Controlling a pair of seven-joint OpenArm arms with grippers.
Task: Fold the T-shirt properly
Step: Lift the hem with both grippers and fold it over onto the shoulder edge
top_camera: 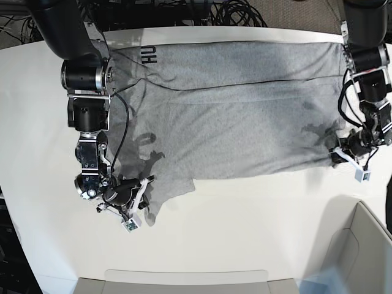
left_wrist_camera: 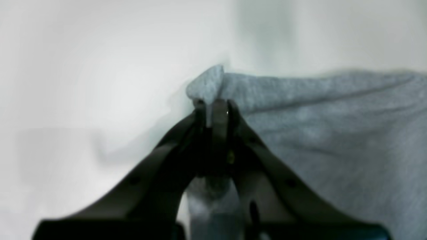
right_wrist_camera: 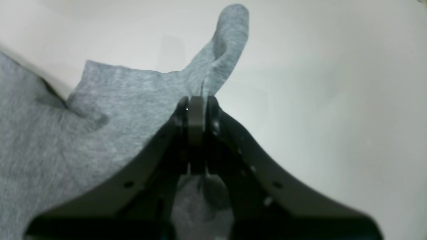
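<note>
The grey T-shirt lies spread flat on the white table, with black lettering at its far left corner. In the base view my right gripper is low at the shirt's near-left part. The right wrist view shows that gripper shut on a fold of the grey cloth, with a flap sticking up past its tips. My left gripper is at the shirt's near-right corner. In the left wrist view it is shut on a pinched corner of the cloth.
A pale bin stands at the near right corner of the table. A light tray edge runs along the front. Black cables lie behind the table's far edge.
</note>
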